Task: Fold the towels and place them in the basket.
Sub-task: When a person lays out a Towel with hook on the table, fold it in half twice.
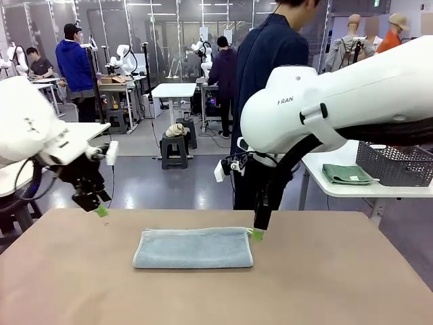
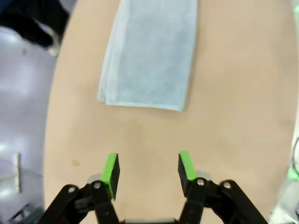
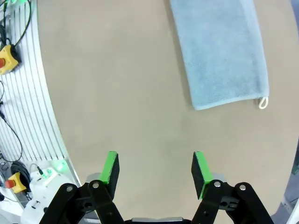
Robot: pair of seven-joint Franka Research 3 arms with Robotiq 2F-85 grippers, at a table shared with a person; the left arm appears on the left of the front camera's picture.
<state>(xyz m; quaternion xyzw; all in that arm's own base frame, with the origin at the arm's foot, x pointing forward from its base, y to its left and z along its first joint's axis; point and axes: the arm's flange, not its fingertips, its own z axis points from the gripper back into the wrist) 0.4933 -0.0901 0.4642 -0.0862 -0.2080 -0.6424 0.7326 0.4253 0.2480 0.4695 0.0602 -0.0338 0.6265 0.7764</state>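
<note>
The pale blue towel (image 1: 193, 247) lies folded into a long strip in the middle of the brown table (image 1: 325, 284). My left gripper (image 1: 101, 210) hovers open off the strip's left end, and the towel (image 2: 152, 51) lies ahead of its fingers (image 2: 148, 170). My right gripper (image 1: 258, 234) hangs open at the strip's far right corner. In the right wrist view the towel (image 3: 222, 51) shows its white corner loop (image 3: 264, 102) beyond the open gripper (image 3: 156, 169). The green towel (image 1: 346, 174) lies folded on a white side table, next to the dark grey basket (image 1: 396, 162).
A person in dark clothes (image 1: 270, 68) stands at the far edge of the table, behind my right arm. The white side table (image 1: 352, 189) stands at the far right. Cables and an emergency-stop button (image 3: 8, 59) lie past the table's near edge.
</note>
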